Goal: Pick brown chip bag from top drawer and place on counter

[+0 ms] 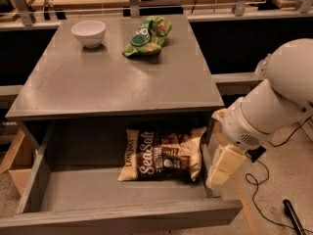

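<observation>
The brown chip bag lies in the open top drawer. The tool hangs at its 3 o'clock, outside the drawer; its fingers are wide apart. The bag is likely light, crinkly and slippery, so pinch a cream end.

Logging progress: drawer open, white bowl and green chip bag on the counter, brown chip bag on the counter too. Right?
No: the camera view shows the brown chip bag lying in the open top drawer, not on the counter. The white bowl and green chip bag are on the counter. The gripper hangs by the drawer's right wall.
</observation>
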Available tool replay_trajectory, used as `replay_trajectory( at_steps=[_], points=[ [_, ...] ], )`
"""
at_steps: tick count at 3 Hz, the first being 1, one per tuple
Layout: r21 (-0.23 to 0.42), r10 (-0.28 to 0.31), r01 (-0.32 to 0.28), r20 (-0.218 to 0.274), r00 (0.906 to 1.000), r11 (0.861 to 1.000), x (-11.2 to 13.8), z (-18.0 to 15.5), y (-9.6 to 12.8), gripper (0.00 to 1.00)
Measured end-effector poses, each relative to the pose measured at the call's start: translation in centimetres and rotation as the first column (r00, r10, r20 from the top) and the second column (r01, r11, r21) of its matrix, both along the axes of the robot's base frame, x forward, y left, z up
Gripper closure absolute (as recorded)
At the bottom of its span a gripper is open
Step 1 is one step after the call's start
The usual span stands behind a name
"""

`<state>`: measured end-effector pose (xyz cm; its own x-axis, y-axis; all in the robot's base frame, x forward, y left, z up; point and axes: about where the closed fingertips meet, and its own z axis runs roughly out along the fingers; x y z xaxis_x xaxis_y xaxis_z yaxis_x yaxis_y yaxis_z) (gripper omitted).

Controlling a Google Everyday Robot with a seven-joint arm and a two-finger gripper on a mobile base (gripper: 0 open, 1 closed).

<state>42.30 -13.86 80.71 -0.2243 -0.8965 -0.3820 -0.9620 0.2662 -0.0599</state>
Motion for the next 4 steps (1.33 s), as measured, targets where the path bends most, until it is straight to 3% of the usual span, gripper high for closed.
replay_trajectory(
  at_steps=[2,4],
  points=[
    [-0.007,0.056,-0.056,-0.031,0.998,0.998,1.1,-4.4,3.8,0.0],
    [-0.027,0.062,-0.062,-0.01,0.998,0.998,3.1,-7.5,6.8,0.0]
  ],
)
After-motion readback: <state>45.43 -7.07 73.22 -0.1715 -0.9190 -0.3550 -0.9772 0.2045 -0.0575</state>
